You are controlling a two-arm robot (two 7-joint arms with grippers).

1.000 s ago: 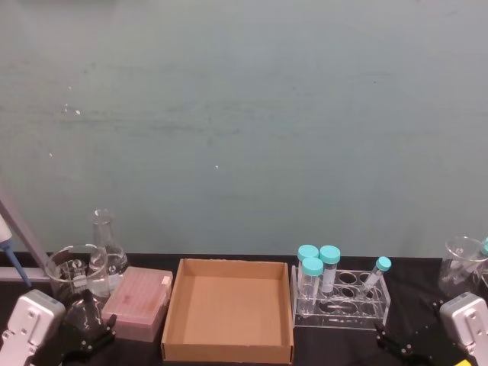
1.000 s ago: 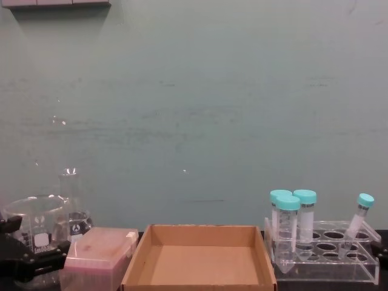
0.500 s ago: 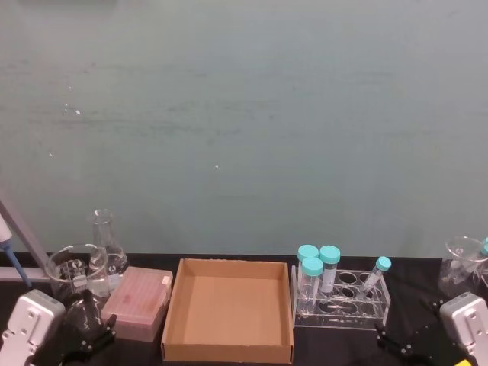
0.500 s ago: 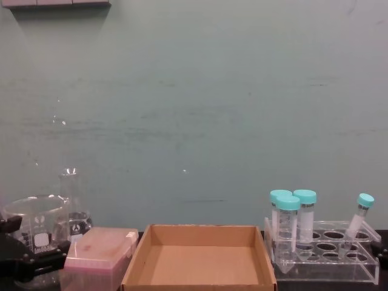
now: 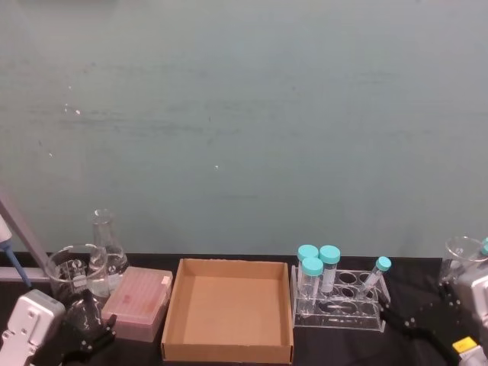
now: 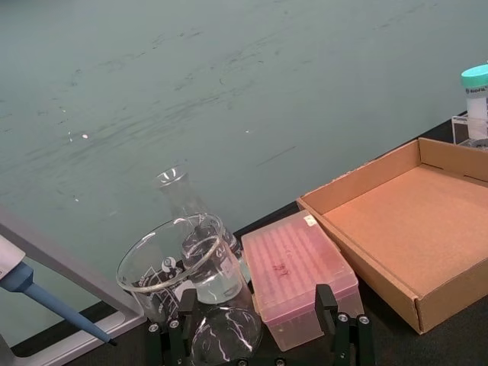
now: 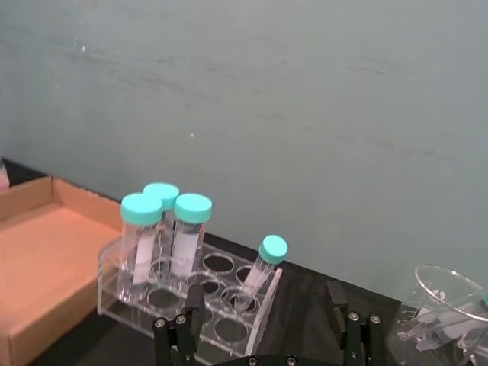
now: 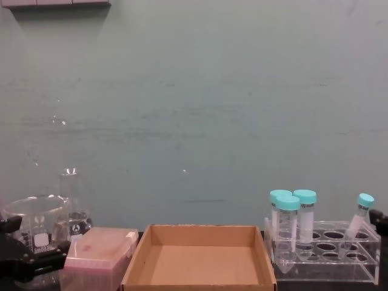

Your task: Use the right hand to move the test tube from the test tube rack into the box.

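Lower right of the head view: you see the slim clear plastic test tube (image 5: 374, 274) with its small teal screw cap, leaning to the right in an end hole of the clear acrylic two-tier test tube rack (image 5: 341, 314).
Tube's neighbours: three wider teal-capped tubes (image 5: 317, 268) stand upright at the rack's left end, apart from the slim tube, with open holes between.
Right hand: your right hand (image 7: 264, 303), black gripper fingers on a silver-grey arm, sits in the bottom right corner of the head view, near the rack's right end and apart from the tube.
Right fingers: spread wide apart. In the right wrist view the rack and the leaning tube lie beyond the tips.
Box: the shallow brown cardboard box (image 5: 227, 309) lies at the bottom centre of the head view, just left of the rack, open side up.
Left gripper: your left gripper (image 6: 252, 316) rests in the bottom left corner of the head view, near the pink translucent plastic box (image 5: 137, 303).
Left fingers: spread, with a rounded clear glass vessel (image 6: 221, 345) between them. You cannot tell whether they touch it.
Lower left glassware: a clear glass beaker (image 5: 72, 271) stands left of the pink box and a conical glass flask (image 5: 105, 245) behind it to the left.
Right edge: a second clear beaker (image 5: 463, 264) stands close to the right arm.
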